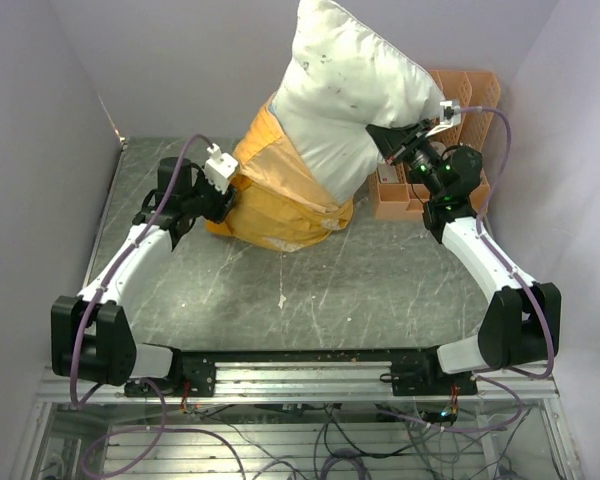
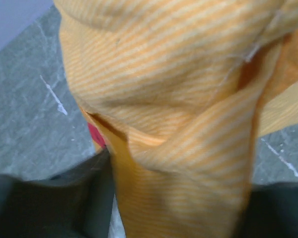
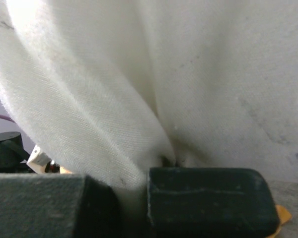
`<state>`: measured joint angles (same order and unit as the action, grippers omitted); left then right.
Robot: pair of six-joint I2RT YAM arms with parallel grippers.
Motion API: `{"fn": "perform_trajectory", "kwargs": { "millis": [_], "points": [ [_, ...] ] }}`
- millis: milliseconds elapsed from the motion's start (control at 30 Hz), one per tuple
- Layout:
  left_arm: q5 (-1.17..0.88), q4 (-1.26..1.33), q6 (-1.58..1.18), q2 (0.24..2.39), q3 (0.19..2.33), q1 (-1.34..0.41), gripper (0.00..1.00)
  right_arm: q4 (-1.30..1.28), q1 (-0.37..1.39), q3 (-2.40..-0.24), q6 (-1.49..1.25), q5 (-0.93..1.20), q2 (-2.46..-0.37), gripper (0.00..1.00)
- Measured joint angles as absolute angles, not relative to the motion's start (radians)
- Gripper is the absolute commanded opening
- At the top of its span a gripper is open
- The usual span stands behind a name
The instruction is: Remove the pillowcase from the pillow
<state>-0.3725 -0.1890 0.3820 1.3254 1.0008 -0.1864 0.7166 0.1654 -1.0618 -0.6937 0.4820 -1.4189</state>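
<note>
The off-white pillow (image 1: 345, 95) stands tilted up at the back centre, its upper half bare, with small dark specks. The orange-yellow pillowcase (image 1: 280, 195) is bunched around its lower part on the table. My right gripper (image 1: 390, 140) is shut on a fold of the pillow (image 3: 139, 124) at its right lower edge and holds it up. My left gripper (image 1: 223, 200) is closing on the left edge of the pillowcase; striped orange fabric (image 2: 179, 163) runs between its dark fingers (image 2: 54, 198). A bit of red print (image 2: 97, 135) shows there.
A peach plastic file organizer (image 1: 450, 150) stands at the back right, right behind my right gripper. The grey marbled table (image 1: 330, 290) has purple-grey walls on the left, back and right.
</note>
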Motion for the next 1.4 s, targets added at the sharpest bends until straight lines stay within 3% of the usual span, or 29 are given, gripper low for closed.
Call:
{"fn": "perform_trajectory", "kwargs": {
  "millis": [67, 133, 367, 800, 1167, 1400],
  "points": [
    [-0.361, -0.182, 0.376, 1.34, 1.001, -0.194, 0.21, 0.713, 0.165, -1.062, -0.696, 0.48, -1.416, 0.0],
    [-0.353, -0.177, 0.373, 1.35, 1.0, -0.205, 0.08, 0.713, 0.165, -1.062, -0.702, 0.477, -1.416, 0.0],
    [-0.294, -0.154, 0.382, 1.388, 0.999, -0.191, 0.07, 0.706, 0.167, -1.089, -0.739, 0.451, -1.415, 0.0],
    [-0.273, -0.123, 0.42, 1.447, 0.934, 0.006, 0.07, 0.729, 0.173, -1.167, -0.855, 0.315, -1.365, 0.0],
    [-0.314, -0.127, 0.479, 1.433, 0.916, 0.113, 0.07, 0.741, 0.173, -1.048, -0.85, 0.089, -1.214, 0.0],
    [-0.372, -0.206, 0.519, 1.459, 1.02, 0.252, 0.07, 0.735, 0.173, -1.043, -0.782, 0.044, -1.173, 0.0]
  ]
}}
